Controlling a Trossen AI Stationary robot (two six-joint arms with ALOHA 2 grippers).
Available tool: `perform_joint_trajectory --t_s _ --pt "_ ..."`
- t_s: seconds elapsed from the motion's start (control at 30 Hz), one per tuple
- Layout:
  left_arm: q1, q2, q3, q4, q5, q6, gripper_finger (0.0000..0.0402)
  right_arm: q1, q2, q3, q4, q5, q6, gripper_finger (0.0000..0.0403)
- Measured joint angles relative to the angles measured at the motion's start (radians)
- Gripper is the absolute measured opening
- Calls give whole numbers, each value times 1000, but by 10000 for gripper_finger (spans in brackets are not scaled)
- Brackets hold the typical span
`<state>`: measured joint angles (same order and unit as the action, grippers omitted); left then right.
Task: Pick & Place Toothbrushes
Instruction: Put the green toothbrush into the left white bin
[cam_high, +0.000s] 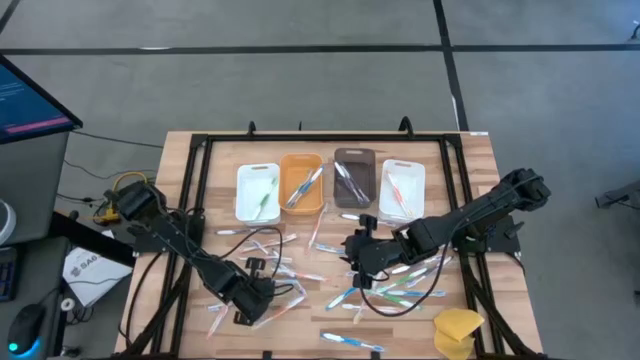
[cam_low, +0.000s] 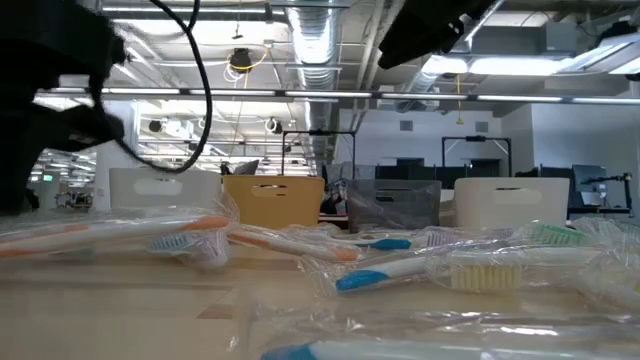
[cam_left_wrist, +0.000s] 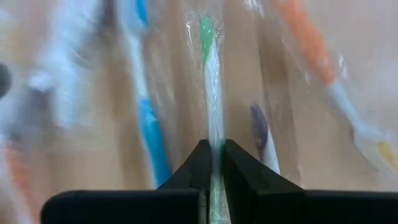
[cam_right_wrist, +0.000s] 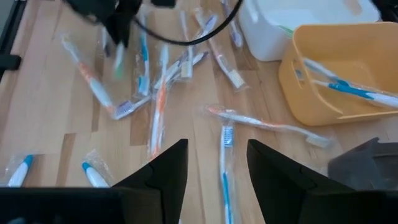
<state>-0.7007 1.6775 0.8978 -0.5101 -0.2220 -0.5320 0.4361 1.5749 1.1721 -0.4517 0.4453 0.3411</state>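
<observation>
Many toothbrushes in clear wrappers lie scattered flat on the wooden table (cam_high: 200, 160). My left gripper (cam_high: 255, 300) (cam_left_wrist: 214, 163) stands at the near left among them, pointing steeply down, shut on a green-and-white toothbrush (cam_left_wrist: 213, 93). A blue toothbrush (cam_left_wrist: 149, 124) and an orange one (cam_left_wrist: 311, 43) lie on either side of it. My right gripper (cam_high: 360, 250) (cam_right_wrist: 214, 165) hovers open above the table's middle, over a blue toothbrush (cam_right_wrist: 226, 168) that it does not touch. My left gripper pinches the wrapped green-and-white toothbrush's white handle (cam_left_wrist: 214, 146) between its two fingertips. The fingers (cam_left_wrist: 199, 168) come from above, pointing steeply down. The brush runs straight away from the fingers, its green end (cam_left_wrist: 205, 31) farthest; whether it is off the wood I cannot tell.
Four small bins stand in a row at the far side: white (cam_high: 257, 190), orange (cam_high: 302, 183), grey (cam_high: 353, 178), white (cam_high: 402, 188), each holding one or more brushes. A yellow sponge-like lump (cam_high: 458, 330) sits at the near right. A black frame (cam_high: 195, 190) borders the table.
</observation>
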Motion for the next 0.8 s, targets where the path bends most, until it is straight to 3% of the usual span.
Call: perform_joint_trajectory --t_s 0.53,0.8 --pt "2 -217 1 -32 -27 -27 12 57 0 -42 44 -3 24 159" --pt "2 -303 3 -26 -122 -1 12 91 0 -42 45 -3 64 159"
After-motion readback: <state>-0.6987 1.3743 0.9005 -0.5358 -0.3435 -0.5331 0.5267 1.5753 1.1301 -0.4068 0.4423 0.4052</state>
